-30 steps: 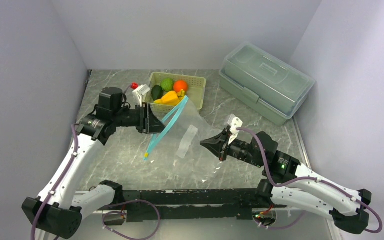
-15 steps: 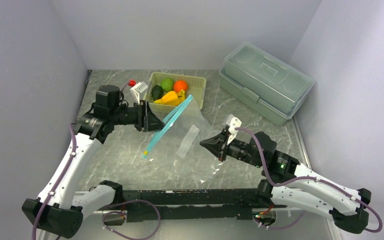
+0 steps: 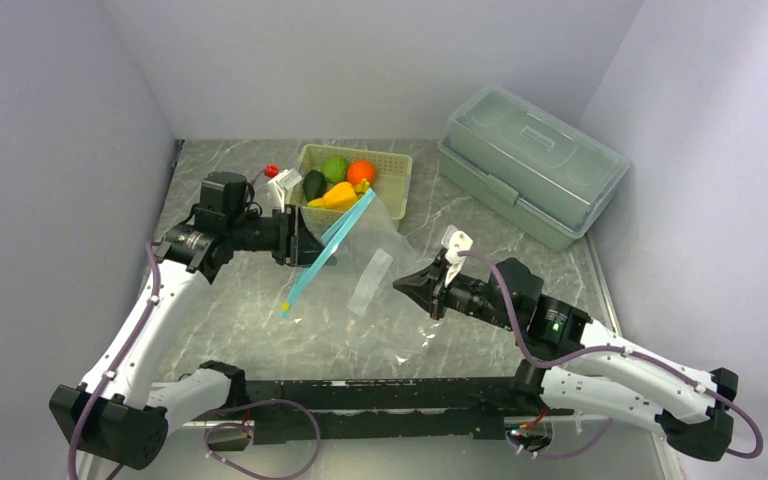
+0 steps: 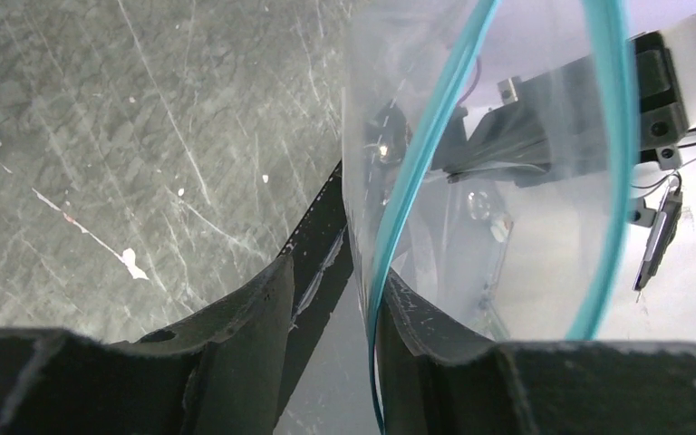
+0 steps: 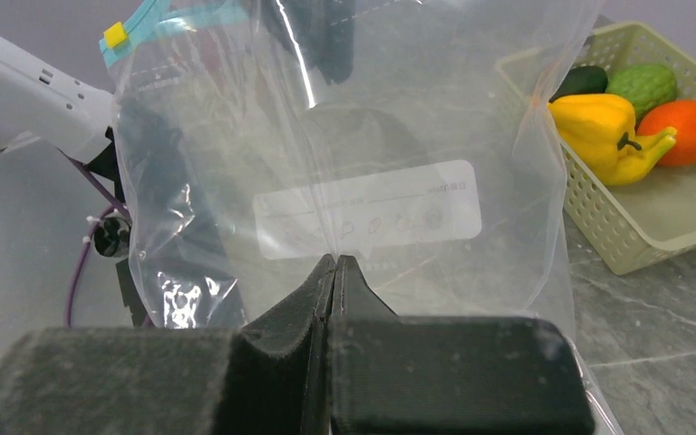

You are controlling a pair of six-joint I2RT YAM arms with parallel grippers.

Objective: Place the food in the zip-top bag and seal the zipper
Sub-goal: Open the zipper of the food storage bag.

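First, walls (image 3: 50, 150): close in on left, back and right; open only along the near edge.
table (image 3: 250, 310): grey marble, bare stretches left of centre and along the near rail.
left arm (image 3: 150, 320): climbs the left side, bends right, forearm level toward centre.
right arm (image 3: 600, 365): starts at the near-right corner, forearm aimed left toward centre.
lidded box (image 3: 530, 160): far right, angled, close to the right wall, well apart from both arms.
zip-top bag (image 3: 360, 310): at centre, mouth lifted toward the back, lower end trailing toward the near edge.
basket (image 3: 400, 185): back centre, just behind the bag's mouth.
left gripper (image 4: 337, 272): jaws apart, one finger inside the mouth, one outside, a lip between them.
right gripper (image 5: 335, 258): jaws together, pinching the bag's clear film.
zipper (image 4: 417, 172): unsealed, gaping in a loop.
food (image 5: 616, 131): lying in the basket, outside the bag.
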